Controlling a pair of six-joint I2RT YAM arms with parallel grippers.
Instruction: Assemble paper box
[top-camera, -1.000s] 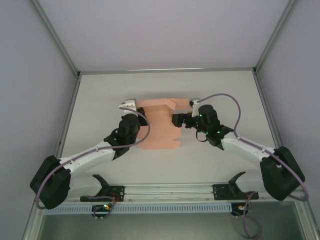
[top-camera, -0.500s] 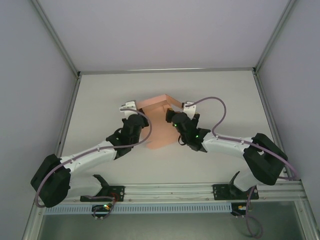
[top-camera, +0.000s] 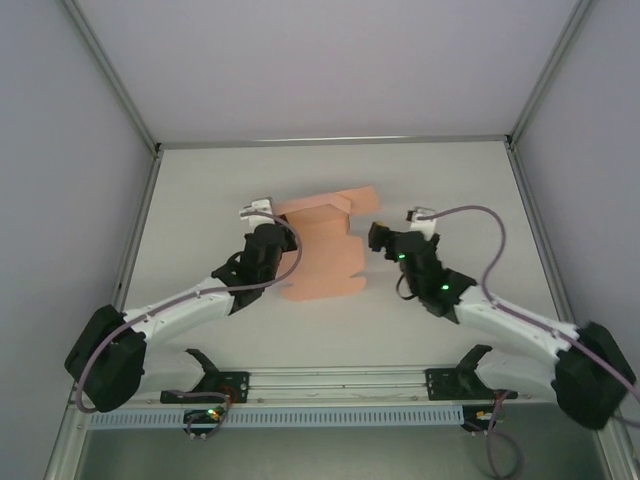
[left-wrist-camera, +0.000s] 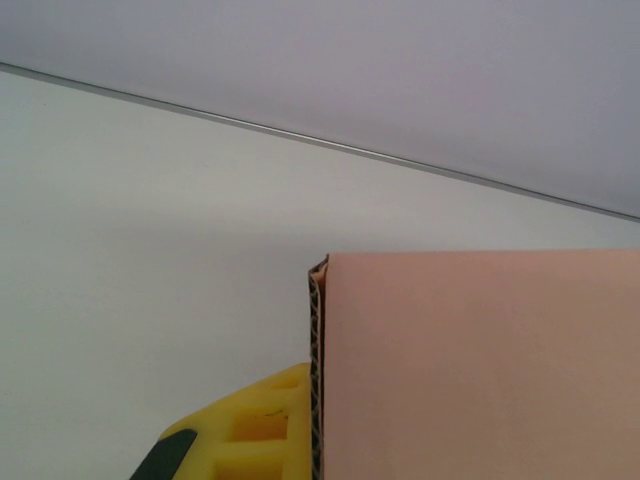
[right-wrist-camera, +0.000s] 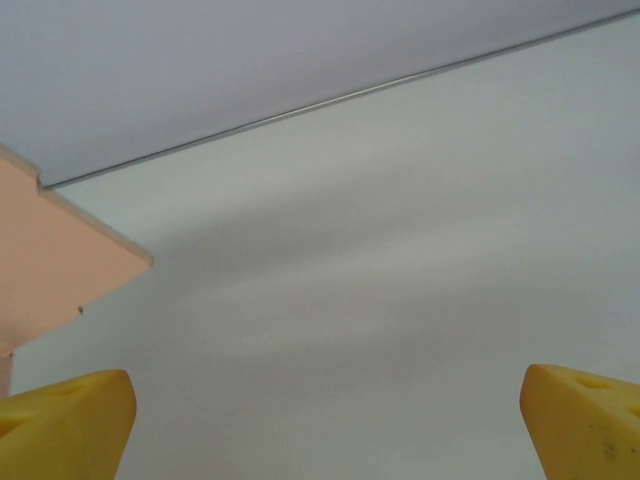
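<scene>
Looking down, I see the paper box (top-camera: 322, 255) as a salmon-pink card sheet with notched tabs, partly folded and held up above mid-worktop (top-camera: 450, 180), its cut edge fluted. My left gripper (top-camera: 270, 215) is clamped on its far-left edge. My right gripper (top-camera: 380, 235) stands wide, just right of the sheet, with bare matte surface beyond.

Light is bright, even and diffuse in all three views, and the matte white table (top-camera: 450, 180) reads uniformly pale. Overhead, faint soft-edged shadows hug the white-and-black robot arms (top-camera: 180, 310). In the left wrist view a dim shadow spreads left of the salmon-pink corrugated card sheet (left-wrist-camera: 480, 370), whose cut edge is crisp. The yellow plastic fingertips (right-wrist-camera: 60, 425) of the right claw (right-wrist-camera: 325, 435) look slightly soft at the lower corners.
</scene>
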